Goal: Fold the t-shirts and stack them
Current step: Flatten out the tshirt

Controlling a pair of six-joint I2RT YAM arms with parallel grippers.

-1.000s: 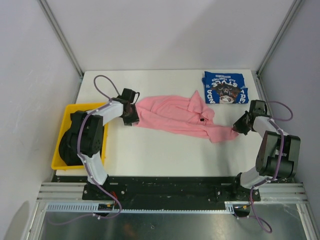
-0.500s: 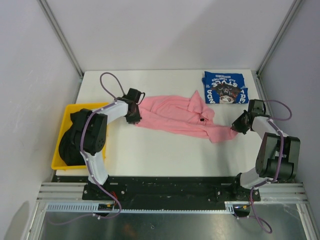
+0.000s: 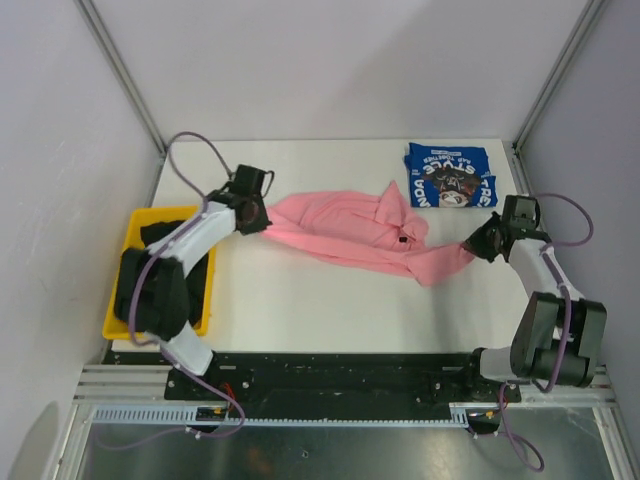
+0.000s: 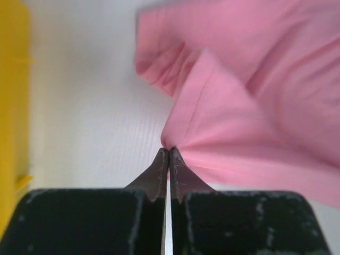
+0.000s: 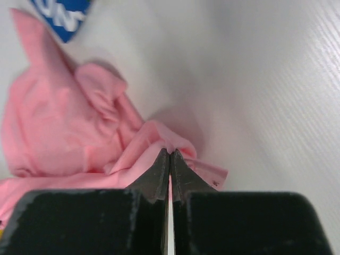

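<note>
The pink t-shirt (image 3: pixel 350 232) lies stretched and rumpled across the middle of the white table, held at both ends. My left gripper (image 3: pixel 262 220) is shut on its left edge; in the left wrist view the fingertips (image 4: pixel 168 153) pinch a fold of pink cloth (image 4: pixel 249 122). My right gripper (image 3: pixel 472 250) is shut on its right end; the right wrist view shows the tips (image 5: pixel 170 153) pinching pink fabric (image 5: pixel 64 127). The folded royal-blue t-shirt (image 3: pixel 450 175) with white lettering lies at the back right. Black t-shirts (image 3: pixel 140 300) fill the yellow bin.
The yellow plastic bin (image 3: pixel 137 222) stands on the table's left edge, partly under my left arm. A corner of the blue shirt (image 5: pixel 66 16) shows in the right wrist view. Metal frame posts stand at the back corners. White walls enclose the table.
Both grippers have moved toward the back and slightly outward with the pink shirt, pulling it tauter. The left arm has risen.
</note>
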